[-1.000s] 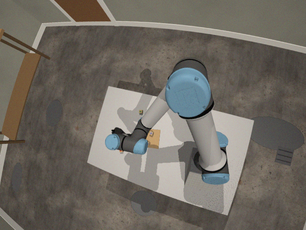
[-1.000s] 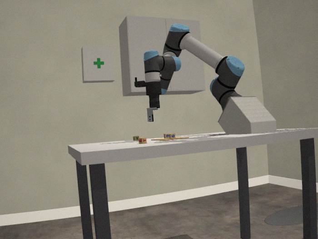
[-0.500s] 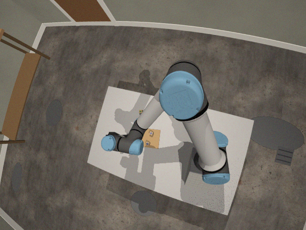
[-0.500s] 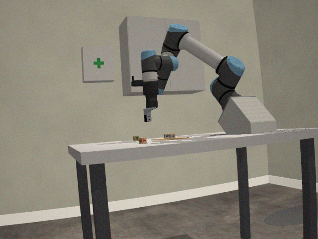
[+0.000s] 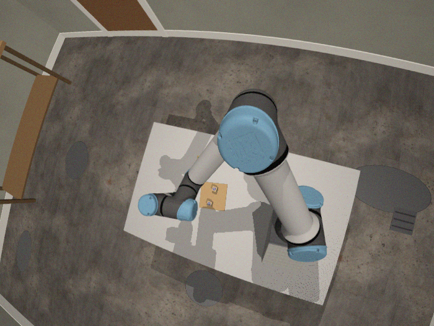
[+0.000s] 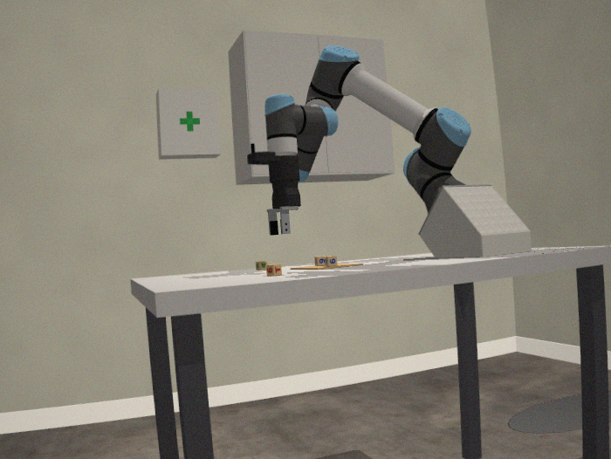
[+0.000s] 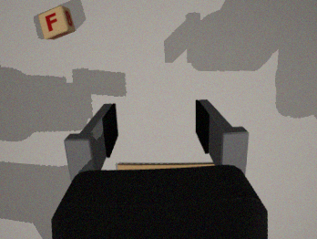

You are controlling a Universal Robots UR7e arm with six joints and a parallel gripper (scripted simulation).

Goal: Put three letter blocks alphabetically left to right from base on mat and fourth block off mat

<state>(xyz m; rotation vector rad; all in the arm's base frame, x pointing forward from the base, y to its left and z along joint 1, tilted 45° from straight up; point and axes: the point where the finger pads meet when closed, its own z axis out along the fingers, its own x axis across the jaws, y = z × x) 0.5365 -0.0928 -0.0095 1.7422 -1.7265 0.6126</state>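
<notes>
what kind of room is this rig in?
Likely a lab or workshop cell: a plain white table carrying the arm, a first-aid box with a green cross, and a wall cabinet on bare walls.
</notes>
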